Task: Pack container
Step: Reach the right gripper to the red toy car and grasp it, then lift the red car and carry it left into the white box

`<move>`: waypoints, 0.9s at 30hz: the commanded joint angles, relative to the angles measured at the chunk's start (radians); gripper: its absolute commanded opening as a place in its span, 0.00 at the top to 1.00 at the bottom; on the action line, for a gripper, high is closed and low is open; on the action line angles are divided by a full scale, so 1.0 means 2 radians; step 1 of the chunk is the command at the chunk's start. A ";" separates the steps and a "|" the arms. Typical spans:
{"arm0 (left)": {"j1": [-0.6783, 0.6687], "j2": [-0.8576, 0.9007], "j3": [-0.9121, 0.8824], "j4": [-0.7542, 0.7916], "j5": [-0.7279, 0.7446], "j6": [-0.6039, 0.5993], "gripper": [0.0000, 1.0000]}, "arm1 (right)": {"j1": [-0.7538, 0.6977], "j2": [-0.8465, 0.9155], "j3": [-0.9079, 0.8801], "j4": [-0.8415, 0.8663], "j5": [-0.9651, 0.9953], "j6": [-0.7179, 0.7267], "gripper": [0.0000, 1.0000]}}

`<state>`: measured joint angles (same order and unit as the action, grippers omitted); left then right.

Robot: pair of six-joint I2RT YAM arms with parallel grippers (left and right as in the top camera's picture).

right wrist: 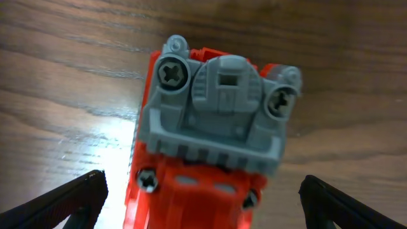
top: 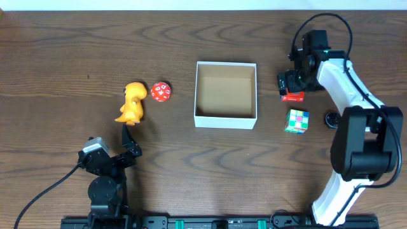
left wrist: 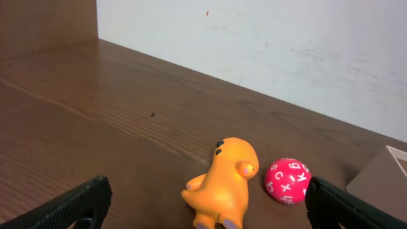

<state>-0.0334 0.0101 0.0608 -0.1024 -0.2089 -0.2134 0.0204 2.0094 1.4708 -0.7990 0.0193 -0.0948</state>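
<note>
The container (top: 226, 119) apparently shows only tan floor; left fingers (left wrist: 70, 207) and right fingers (right wrist: 63, 200) wide.

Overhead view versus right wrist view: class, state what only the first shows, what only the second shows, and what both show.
Only overhead: the container, the yellow toy, the red ball and the coloured cube. Only right wrist: the grey front block with cross-head screws on the red toy. Both: that red toy, the open right gripper over it, and the wooden table.
</note>
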 commanded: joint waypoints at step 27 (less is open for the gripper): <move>0.002 -0.003 -0.014 -0.006 0.000 -0.003 0.02 | 0.001 0.023 0.010 0.010 0.030 0.050 0.42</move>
<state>-0.0334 0.0101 0.0608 -0.1024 -0.2089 -0.2134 0.0200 2.0552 1.4734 -0.7696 0.0425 -0.0036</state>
